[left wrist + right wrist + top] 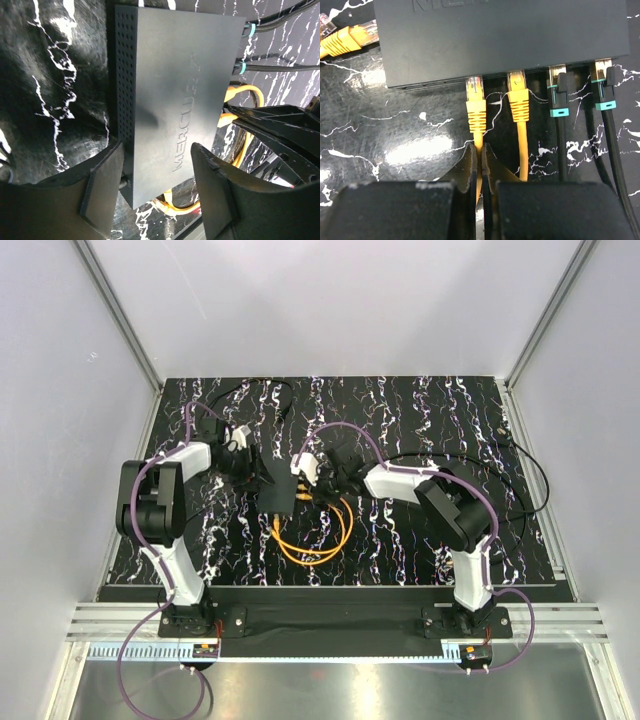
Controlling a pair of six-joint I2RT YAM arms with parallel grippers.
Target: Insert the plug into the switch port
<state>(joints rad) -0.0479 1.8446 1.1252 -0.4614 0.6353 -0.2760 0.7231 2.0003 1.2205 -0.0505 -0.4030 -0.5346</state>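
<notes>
The switch (pixel 278 490) is a flat matte-black box lying mid-table; its port edge faces the right wrist camera. The plug (pixel 474 95) is an orange connector with a clear tip that meets the port edge of the switch (pixel 500 35) and sticks out slightly more than the orange plug (pixel 518 90) beside it. My right gripper (pixel 481 150) is shut on the thin orange cable just behind the plug. My left gripper (pixel 156 165) is open, one finger on each side of the near corner of the switch (pixel 175 100), close against it on both sides.
Two black cables with teal-tagged connectors (pixel 557 92) sit in ports to the right of the orange ones. A loose orange plug (pixel 350 37) lies beside the switch's left end. The orange cable coils (pixel 315 535) on the marbled black mat in front of the switch.
</notes>
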